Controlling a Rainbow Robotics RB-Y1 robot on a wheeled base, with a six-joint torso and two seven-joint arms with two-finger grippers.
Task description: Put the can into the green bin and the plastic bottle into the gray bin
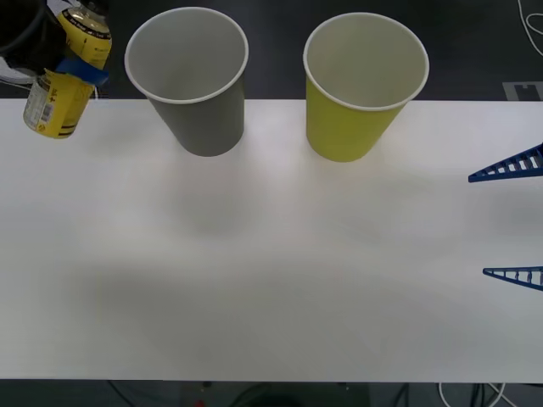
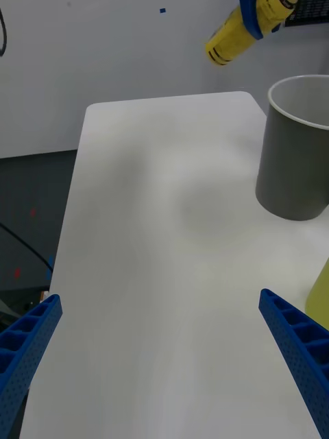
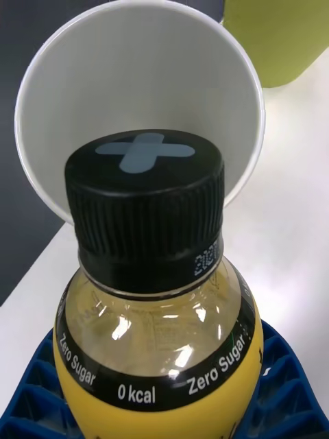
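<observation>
**Bottle held aloft at far-left corner; both bins standing empty**

The left gripper [image 1: 78, 66] is closed around the plastic bottle [image 1: 61, 89], its blue fingers [image 3: 281, 398] clamped against the yellow body. The bottle hangs tilted above the far-left corner of the bench [image 1: 271, 271], clear of the surface and beside the gray bin [image 1: 191, 80], not over its mouth. In the left wrist view the bottle's black cap [image 3: 145, 206] sits in front of the gray bin's pale interior.

The gray bin stands upright at the far edge of the bench, with the green bin [image 1: 363, 89] upright just beside it toward the robot's right; the two are apart, not touching. Both interiors show nothing inside.

The right gripper [image 1: 513, 220] rests over the right edge of the bench, fingers spread wide and holding nothing, well apart from both bins.
</observation>
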